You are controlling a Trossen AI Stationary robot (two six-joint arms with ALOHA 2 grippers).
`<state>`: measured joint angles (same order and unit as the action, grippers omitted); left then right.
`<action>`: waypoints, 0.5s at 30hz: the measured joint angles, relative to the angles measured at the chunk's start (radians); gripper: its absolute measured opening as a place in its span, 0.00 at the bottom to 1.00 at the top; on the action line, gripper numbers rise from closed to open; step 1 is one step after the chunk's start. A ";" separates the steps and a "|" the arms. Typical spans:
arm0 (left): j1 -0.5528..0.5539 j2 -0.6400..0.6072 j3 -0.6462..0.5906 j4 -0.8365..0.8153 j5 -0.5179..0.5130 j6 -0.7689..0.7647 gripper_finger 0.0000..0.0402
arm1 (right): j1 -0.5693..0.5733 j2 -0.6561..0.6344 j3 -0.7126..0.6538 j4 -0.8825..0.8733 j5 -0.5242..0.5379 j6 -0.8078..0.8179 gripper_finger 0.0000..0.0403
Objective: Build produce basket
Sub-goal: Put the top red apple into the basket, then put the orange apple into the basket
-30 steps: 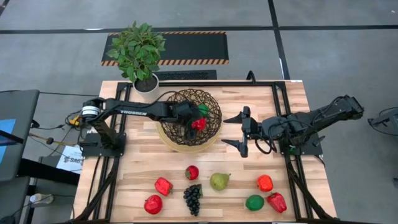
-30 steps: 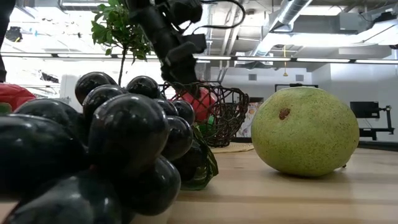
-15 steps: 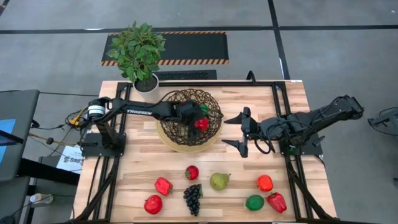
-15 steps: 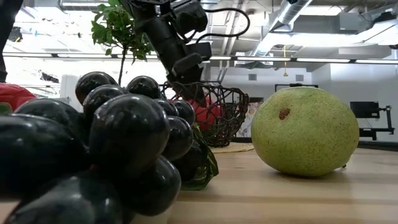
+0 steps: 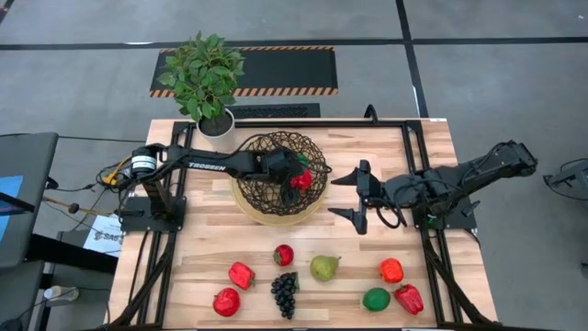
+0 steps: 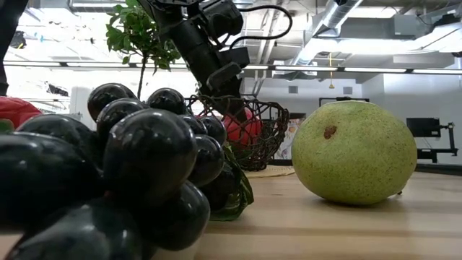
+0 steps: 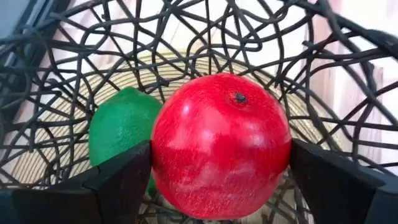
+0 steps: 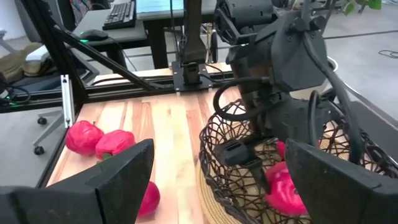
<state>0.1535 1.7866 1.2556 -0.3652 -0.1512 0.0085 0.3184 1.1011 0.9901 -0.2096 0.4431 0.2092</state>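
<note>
On the wooden surface, the left arm reaches rightward from its mount, its left claw lowered inside the basket and clamped on a red apple. The left wrist view shows the two dark fingers pressed against either side of that apple, with a green lime lying just beside it on the basket's tan floor. From table height, the same arm comes down from above into the woven bowl, the apple showing red through the strands. A potted plant stands at the far edge, just left of the basket.

Along the near edge the remaining produce lies in loose rows: a red pepper, a second red piece, a grape bunch, a small red fruit, a pear, an orange-red piece, a green piece and another red pepper. None touches the basket.

To the right of the basket, the right claw hangs above bare wood with its fingers spread apart and nothing between them, pointing toward the basket.
</note>
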 joint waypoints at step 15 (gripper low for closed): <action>-0.008 0.000 0.000 0.021 -0.010 -0.010 0.96 | -0.029 0.000 0.000 0.001 0.001 -0.034 0.94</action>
<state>0.1459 1.7868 1.2556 -0.3441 -0.1616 -0.0013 0.2892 1.1011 0.9901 -0.2089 0.4438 0.1757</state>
